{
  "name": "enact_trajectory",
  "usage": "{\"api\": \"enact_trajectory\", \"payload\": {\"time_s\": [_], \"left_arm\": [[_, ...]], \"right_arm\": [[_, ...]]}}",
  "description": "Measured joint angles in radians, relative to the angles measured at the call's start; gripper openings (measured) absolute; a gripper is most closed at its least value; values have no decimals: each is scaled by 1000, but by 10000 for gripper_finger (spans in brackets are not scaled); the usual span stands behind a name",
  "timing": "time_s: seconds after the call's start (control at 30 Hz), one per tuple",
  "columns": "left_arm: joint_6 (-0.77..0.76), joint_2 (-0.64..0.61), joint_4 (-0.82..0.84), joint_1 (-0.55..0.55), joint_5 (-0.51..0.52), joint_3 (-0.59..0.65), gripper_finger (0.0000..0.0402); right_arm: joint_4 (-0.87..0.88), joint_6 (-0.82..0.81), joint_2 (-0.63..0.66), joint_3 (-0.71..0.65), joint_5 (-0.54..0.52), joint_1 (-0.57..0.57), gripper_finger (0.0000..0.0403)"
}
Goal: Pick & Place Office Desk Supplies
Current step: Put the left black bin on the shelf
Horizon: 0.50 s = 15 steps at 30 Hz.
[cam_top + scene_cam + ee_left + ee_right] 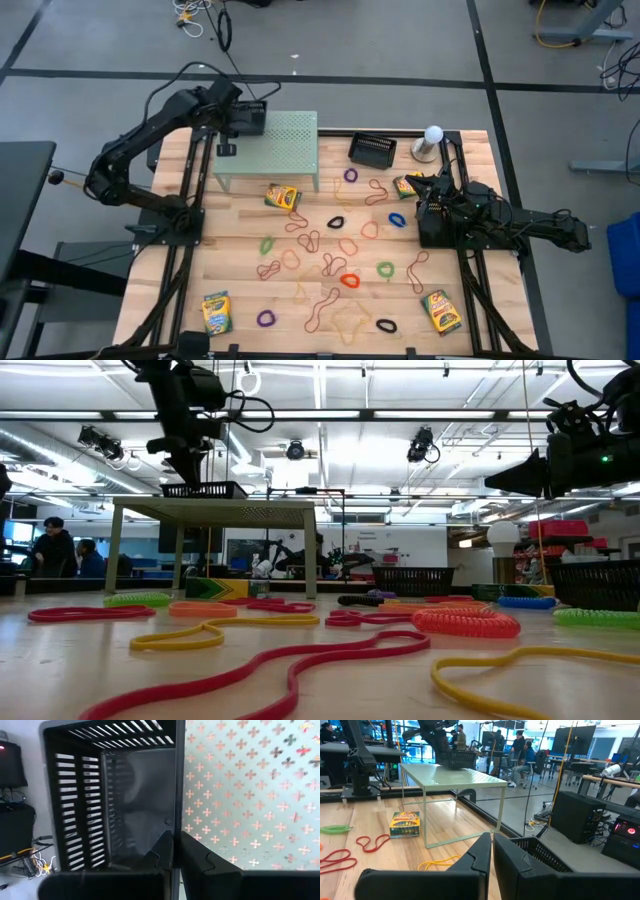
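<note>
A black mesh tray (250, 118) is at the far left corner of a pale green perforated stand (280, 145), with my left gripper (176, 837) shut on it. Whether the tray rests on the stand top or hangs just above it, I cannot tell. Rubber bands (340, 222) in many colours lie flat on the wooden table. A crayon box (283, 197) lies before the stand, another (216, 312) near the front left, a third (441, 310) near the front right. My right gripper (491, 840) waits shut at the table's right side, holding nothing. My left gripper pinches one side wall (177, 795) of the black mesh tray, with one finger (161, 851) inside the tray and the other (196, 852) outside it. The fingers come from above, slanting down. The tray stays level with its open side up.
A second black mesh tray (372, 150) and a white ball-topped stand (430, 140) are at the table's far right. One more crayon box (408, 186) lies beside my right arm. People sit in the room beyond the table (55, 545).
</note>
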State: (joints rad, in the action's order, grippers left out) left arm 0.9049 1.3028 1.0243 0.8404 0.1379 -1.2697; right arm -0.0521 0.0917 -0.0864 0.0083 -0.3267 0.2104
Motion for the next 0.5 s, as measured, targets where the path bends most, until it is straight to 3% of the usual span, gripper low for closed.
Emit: {"api": "enact_trajectory", "payload": {"time_s": [0.5], "left_arm": [[-54, 0, 13, -1, 20, 0, 49]], "right_arm": [[0, 0, 0, 0, 0, 0, 30]]}}
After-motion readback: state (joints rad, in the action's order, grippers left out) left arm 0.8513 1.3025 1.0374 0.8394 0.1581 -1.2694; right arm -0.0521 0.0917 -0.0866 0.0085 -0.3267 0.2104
